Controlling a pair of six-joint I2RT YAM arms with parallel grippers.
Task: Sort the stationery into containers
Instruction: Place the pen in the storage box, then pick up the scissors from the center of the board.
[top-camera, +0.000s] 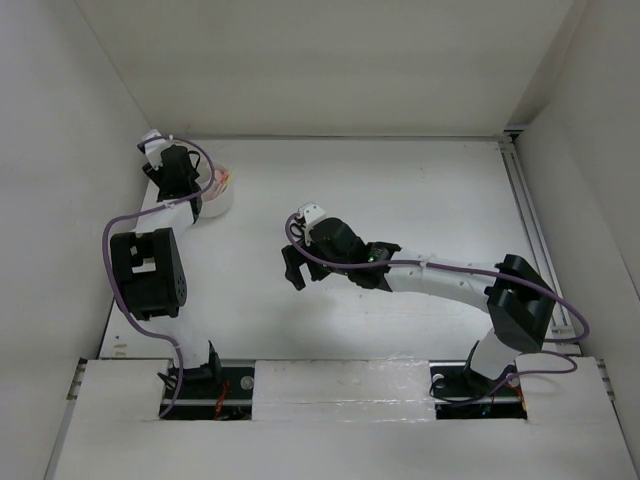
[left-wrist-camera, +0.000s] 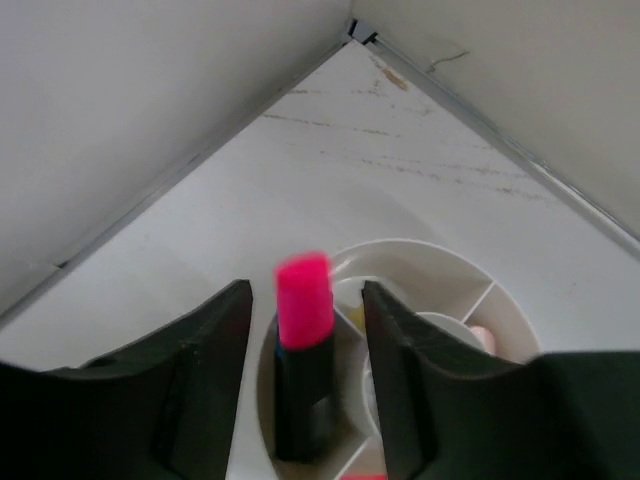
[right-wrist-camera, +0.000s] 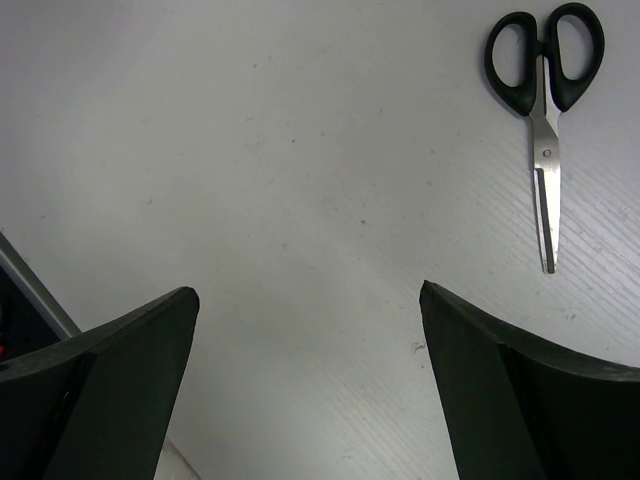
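Observation:
The round white tub (top-camera: 224, 203) stands at the far left by the wall. My left gripper (top-camera: 173, 173) hangs over it, open. In the left wrist view a pink-and-black highlighter (left-wrist-camera: 303, 345) stands upright in a compartment of the tub (left-wrist-camera: 425, 250), between the fingers of my left gripper (left-wrist-camera: 305, 300) and touching neither. A pale pink item (left-wrist-camera: 481, 338) and something yellow (left-wrist-camera: 350, 318) lie in other compartments. My right gripper (top-camera: 293, 268) is open and empty over bare table. The black-handled scissors (right-wrist-camera: 545, 110) lie shut on the table beyond my right gripper (right-wrist-camera: 308, 295), to its right.
White walls close in the table on the left, back and right. The tub sits near the back left corner (left-wrist-camera: 352, 30). A metal rail (top-camera: 530, 220) runs along the table's right edge.

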